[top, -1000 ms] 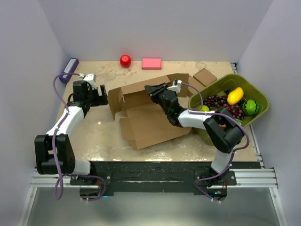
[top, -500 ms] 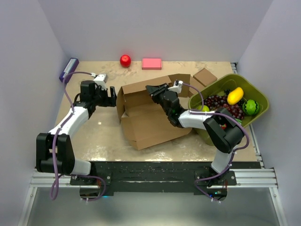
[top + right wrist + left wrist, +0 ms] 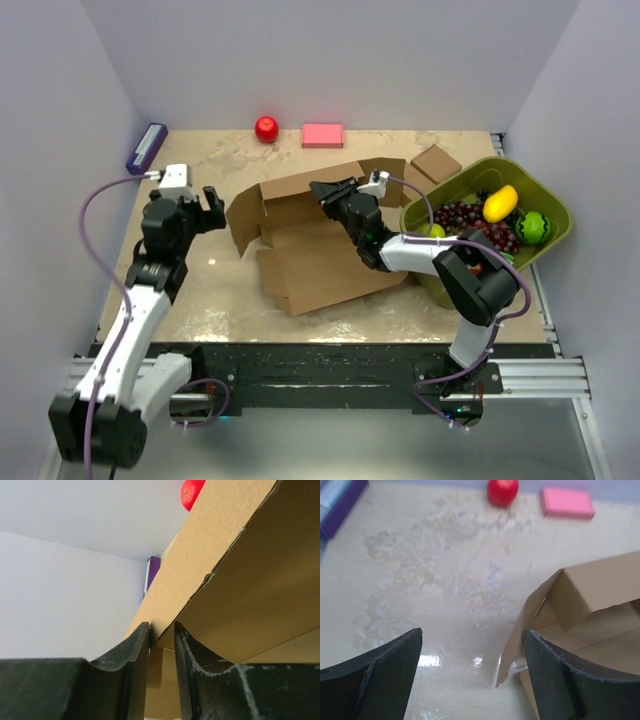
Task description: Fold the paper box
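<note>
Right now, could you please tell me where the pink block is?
In the top view the pink block lies at the far edge of the table, just right of the red ball and beyond the paper box.

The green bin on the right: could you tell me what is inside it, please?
The bin holds dark grapes, a yellow fruit, a striped green ball and a pale green fruit. The right arm covers its near part, and the fruit hides the bottom.
</note>
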